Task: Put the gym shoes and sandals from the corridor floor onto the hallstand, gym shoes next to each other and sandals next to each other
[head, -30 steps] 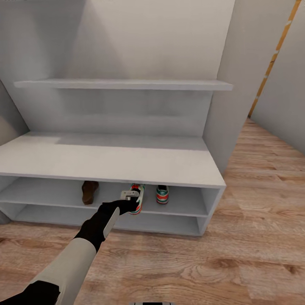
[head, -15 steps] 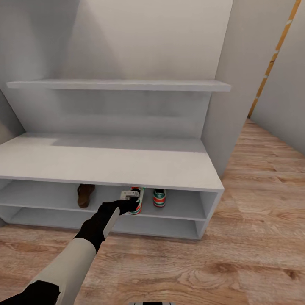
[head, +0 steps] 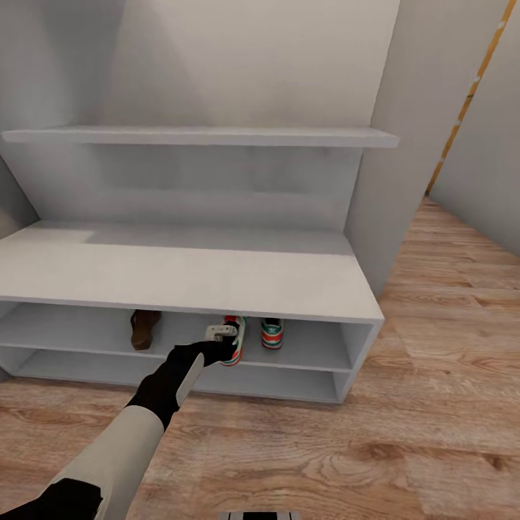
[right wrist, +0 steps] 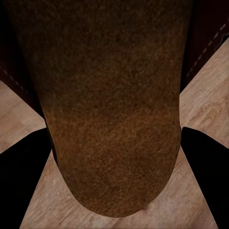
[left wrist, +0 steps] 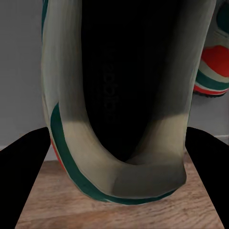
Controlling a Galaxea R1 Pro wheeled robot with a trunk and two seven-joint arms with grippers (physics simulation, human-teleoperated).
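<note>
Cream gym shoe [left wrist: 114,105] gripped by the left gripper [head: 220,345] beside its mate [head: 272,333] for pairing; right gripper clasps a sandal [right wrist: 112,105].

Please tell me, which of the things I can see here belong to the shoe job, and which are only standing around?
Job:
left sneaker, in the left gripper
right sneaker
sandal on the rack
sandal at the right gripper
shoe rack
wooden floor

Around:
wall shelf
</note>
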